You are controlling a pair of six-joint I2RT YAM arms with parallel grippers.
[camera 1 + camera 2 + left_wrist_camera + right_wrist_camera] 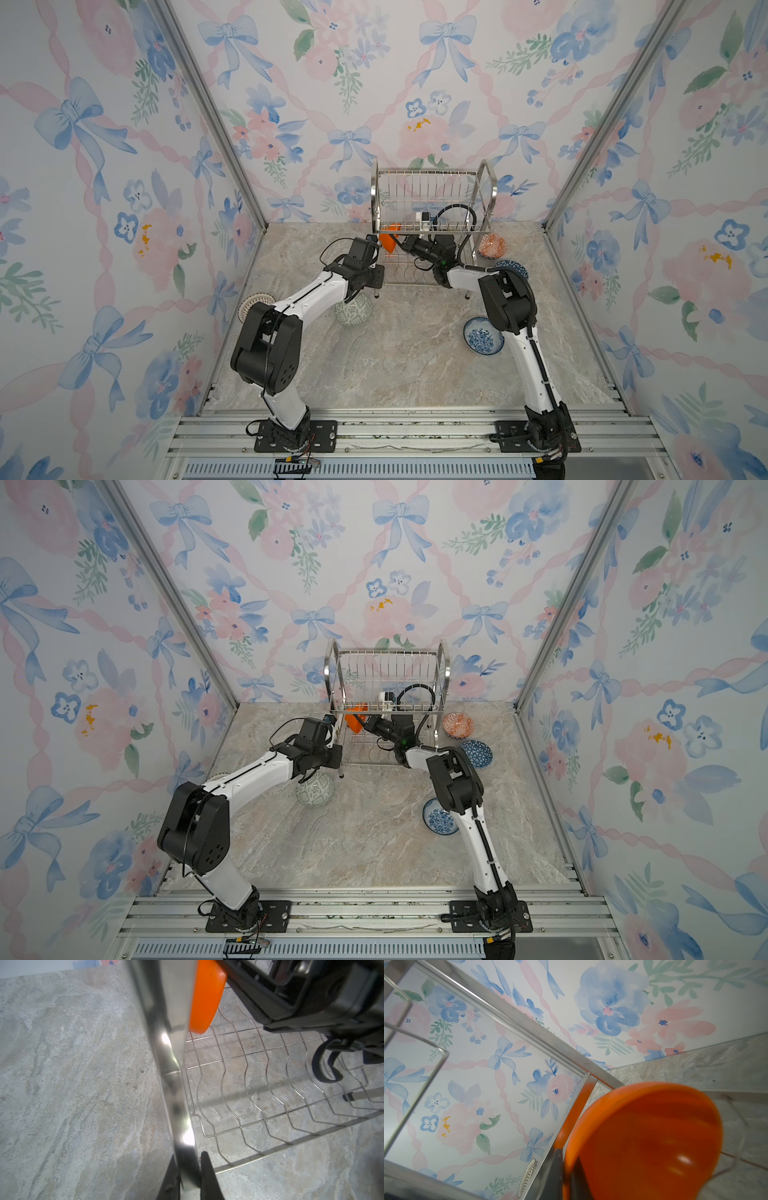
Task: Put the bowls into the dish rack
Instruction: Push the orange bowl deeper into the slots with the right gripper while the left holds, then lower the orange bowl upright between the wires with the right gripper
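The steel dish rack (432, 195) (386, 671) stands at the back of the table. My left gripper (188, 1159) (375, 246) is shut on the rack's left side frame (172, 1043). My right gripper (568, 1159) (401, 243) reaches in under the upper tier and is shut on the rim of the plain orange bowl (390, 241) (356, 722) (654, 1136). This bowl (205, 1001) hangs on edge at the rack's left end, just above the wavy lower shelf (270, 1084).
On the table lie a green-white bowl (353, 309) under the left arm, a lattice bowl (253, 305) partly hidden behind it, a blue floral bowl (482, 336), a dark-blue bowl (477, 752) and an orange-red patterned bowl (493, 245) right of the rack.
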